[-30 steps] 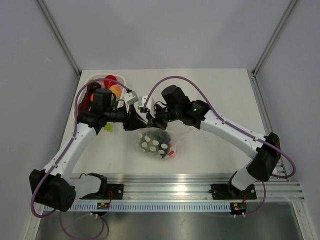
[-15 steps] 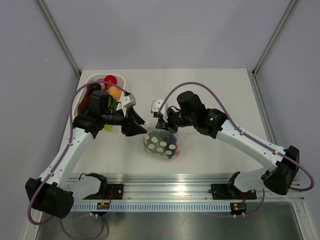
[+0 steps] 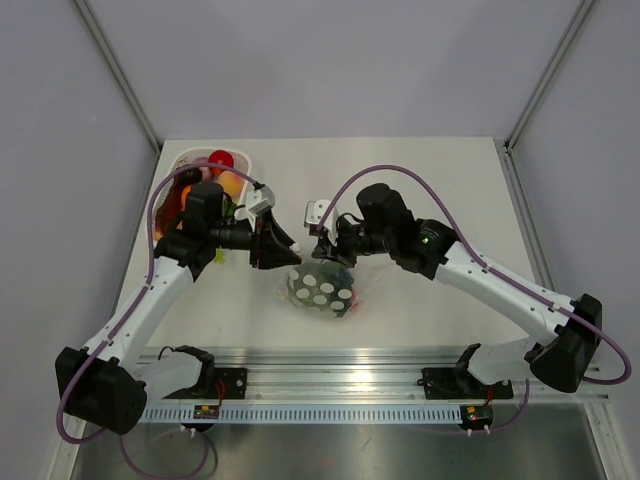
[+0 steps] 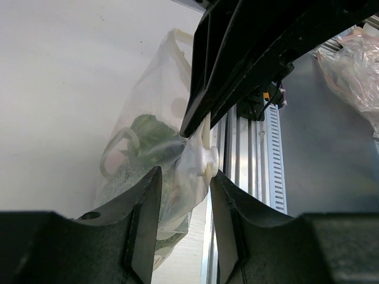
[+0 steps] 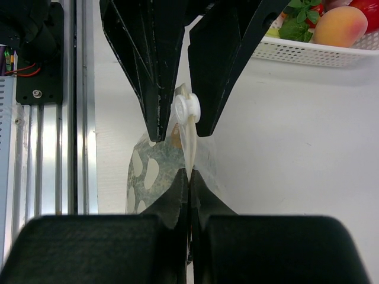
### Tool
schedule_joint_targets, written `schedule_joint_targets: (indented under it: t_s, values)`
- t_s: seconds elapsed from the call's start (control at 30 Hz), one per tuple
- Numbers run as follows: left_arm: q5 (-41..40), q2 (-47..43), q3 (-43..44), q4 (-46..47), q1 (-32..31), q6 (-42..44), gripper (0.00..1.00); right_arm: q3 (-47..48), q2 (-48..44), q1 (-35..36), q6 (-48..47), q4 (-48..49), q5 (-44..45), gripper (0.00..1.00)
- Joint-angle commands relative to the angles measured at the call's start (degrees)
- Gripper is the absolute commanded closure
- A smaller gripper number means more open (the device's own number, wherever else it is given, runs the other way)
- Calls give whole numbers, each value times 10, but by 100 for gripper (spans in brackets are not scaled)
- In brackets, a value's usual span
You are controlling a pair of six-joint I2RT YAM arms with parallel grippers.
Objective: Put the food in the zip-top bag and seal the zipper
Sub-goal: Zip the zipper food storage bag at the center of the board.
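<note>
Over the last second your right arm has swung outward, so the two tools, nearly meeting before, now stand a little apart over the top edge of the zip-top bag (image 3: 320, 290). The left tool (image 3: 287, 250) has also widened from a tighter setting. That reads as a re-grip for sealing rather than more loading.

Your right tool (image 5: 188, 177) is clamped on the bag's upper edge, holding the limp plastic up off the bench (image 3: 420, 180). The left tool's jaws are partly apart, one on each side of the white slider (image 4: 207, 158) on the zipper (image 5: 190, 142). I cannot tell whether they actually pinch it.

The bag hangs just below both tools, with green and dark food (image 4: 145, 133) inside it. A red ball (image 3: 221, 160) and a peach one (image 5: 333, 26) still sit in the white tray (image 5: 308, 54), well left of the bag, but the filling looks done.
</note>
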Motion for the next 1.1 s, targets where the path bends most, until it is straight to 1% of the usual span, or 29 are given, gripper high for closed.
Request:
schedule_joint_targets:
  t_s: [0.0,0.03,0.13,0.17,0.3,0.33,0.37,0.43,0.47,0.67,0.8,0.9,1.07]
  values:
    - [18,5,6,52,-9,-23,61,16,-4,-5,8,45,-17,100]
    - [19,9,8,52,-11,-22,63,18,-1,-4,7,45,-18,100]
    - [26,15,15,39,-16,-9,83,19,0,-4,7,45,-19,100]
    - [27,20,20,32,-16,-3,99,19,0,-4,9,44,-20,100]
    - [35,30,35,-19,-16,27,100,24,-5,-5,12,45,-27,100]
    - [35,30,35,-22,-17,33,100,29,-3,-5,12,43,-30,89]
    - [37,29,34,-22,-17,33,100,33,-3,-5,12,37,-31,80]
    - [39,25,31,-22,-17,38,100,45,-1,-5,12,33,-36,59]
    - [40,23,30,-21,-17,39,100,49,2,-4,10,30,-38,56]
    - [42,14,25,-17,-17,39,100,84,21,-5,11,12,-66,52]
    - [43,9,23,-16,-17,40,100,122,50,-5,8,-13,-87,45]
    - [41,4,23,-15,-17,39,100,138,70,-5,10,-24,-95,45]
    - [41,-3,21,-14,-17,40,100,144,76,-6,16,-21,-97,46]
